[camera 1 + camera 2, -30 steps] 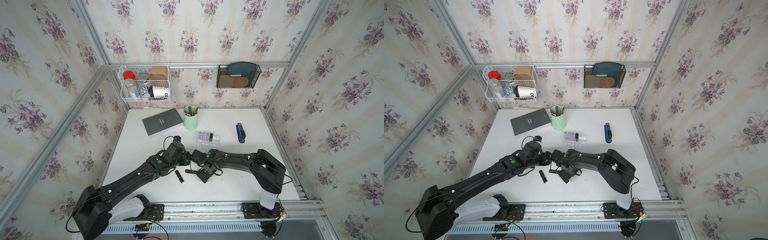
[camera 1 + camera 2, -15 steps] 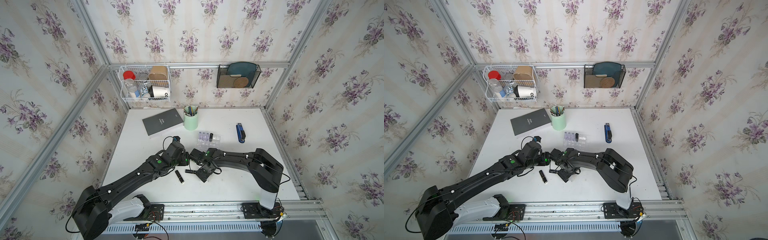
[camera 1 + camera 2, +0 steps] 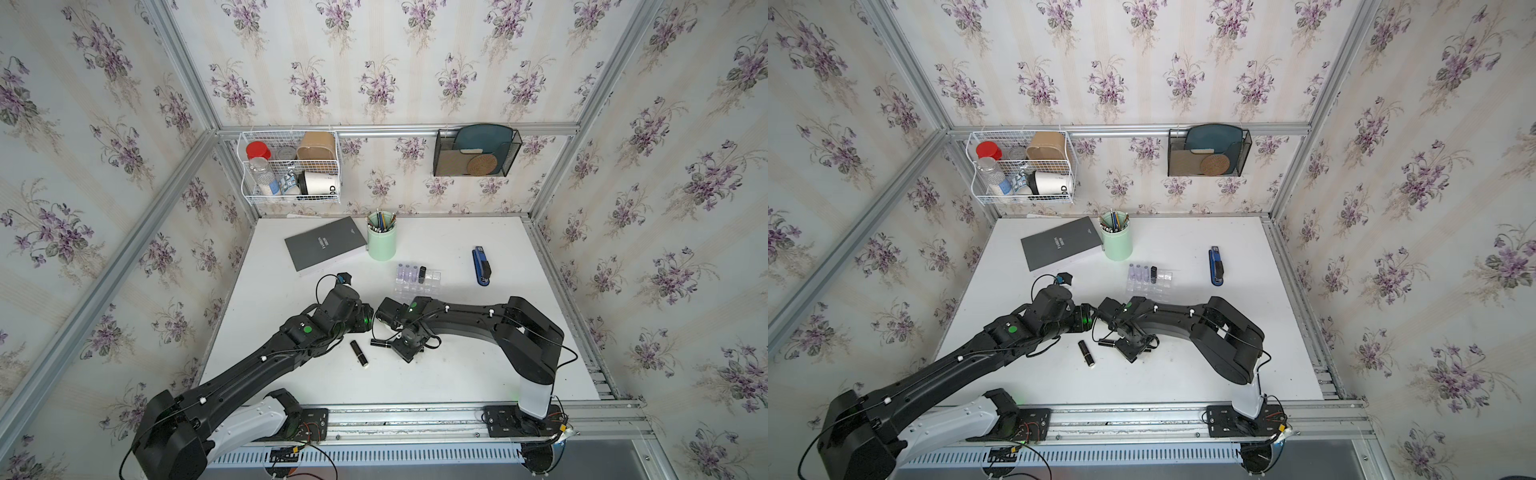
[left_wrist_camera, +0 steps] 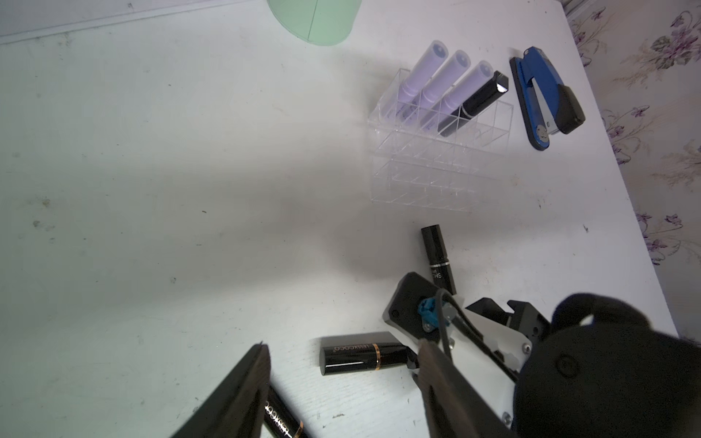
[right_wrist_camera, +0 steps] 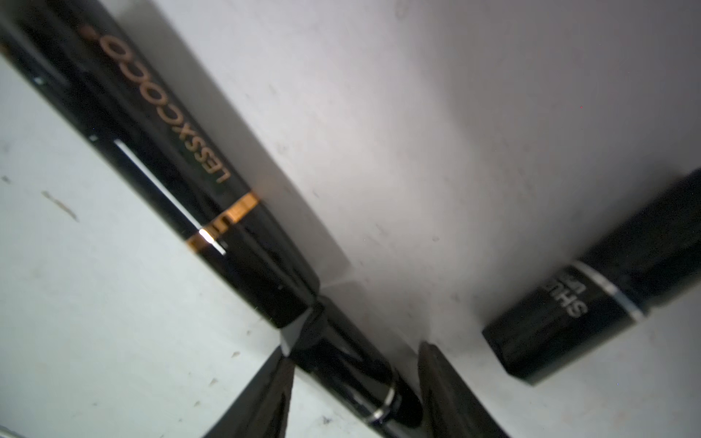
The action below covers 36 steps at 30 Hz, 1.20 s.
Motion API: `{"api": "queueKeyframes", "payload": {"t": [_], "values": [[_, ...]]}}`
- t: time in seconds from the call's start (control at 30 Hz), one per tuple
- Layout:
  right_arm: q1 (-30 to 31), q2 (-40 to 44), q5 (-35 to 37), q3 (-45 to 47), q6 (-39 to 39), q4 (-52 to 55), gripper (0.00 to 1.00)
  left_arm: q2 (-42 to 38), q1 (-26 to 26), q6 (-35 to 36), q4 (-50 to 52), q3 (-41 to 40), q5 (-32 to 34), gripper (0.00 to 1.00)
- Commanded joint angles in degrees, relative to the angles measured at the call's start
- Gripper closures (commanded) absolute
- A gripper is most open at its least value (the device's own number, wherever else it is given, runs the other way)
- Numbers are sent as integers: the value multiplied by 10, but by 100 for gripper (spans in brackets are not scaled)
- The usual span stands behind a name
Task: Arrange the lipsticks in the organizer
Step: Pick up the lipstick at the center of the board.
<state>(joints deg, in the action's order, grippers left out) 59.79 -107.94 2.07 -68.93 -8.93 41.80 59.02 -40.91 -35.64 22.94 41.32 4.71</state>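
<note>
Right claw is straddling a black lipstick lying flat on the table, tube axis slanting across the gap; jaws are flanking it closely, but a firm grip cannot be told. Organizer is sitting just beyond.

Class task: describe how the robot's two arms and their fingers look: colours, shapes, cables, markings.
Both the left arm and right arm are boxy black links on white base segments, with thin black cables running alongside and looping at the wrists. Each shows a green light. The fingers are dark, flat, tapering blades.
</note>
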Motion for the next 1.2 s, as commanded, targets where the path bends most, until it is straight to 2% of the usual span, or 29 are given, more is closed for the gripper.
{"api": "queueKeyframes", "payload": {"t": [0.0,0.1,0.3,0.43,0.53,0.67,0.8,0.97,1.17], "values": [[1,9,8,21,-27,-25,50,-20,15,-4,6,-4,-5,36],[-1,15,-8,33,-45,-47,60,-41,34,-14,5,-11,-28,37],[-7,46,-32,63,-84,-92,76,-106,78,-21,9,-26,-117,37],[-34,126,-70,90,-107,-129,81,-132,78,10,9,-37,-208,34],[-77,194,-116,110,-132,-163,81,-138,65,-2,-36,-61,-271,36],[-134,275,-147,147,-182,-238,81,-115,-15,-28,-151,-97,-271,36],[-160,353,-193,231,-287,-431,81,-46,-81,-43,-303,-115,-281,26],[-160,373,-221,281,-377,-563,82,8,-86,-46,-404,-111,-310,25],[-160,388,-261,321,-438,-650,82,30,-73,-36,-430,-114,-299,39]]}}
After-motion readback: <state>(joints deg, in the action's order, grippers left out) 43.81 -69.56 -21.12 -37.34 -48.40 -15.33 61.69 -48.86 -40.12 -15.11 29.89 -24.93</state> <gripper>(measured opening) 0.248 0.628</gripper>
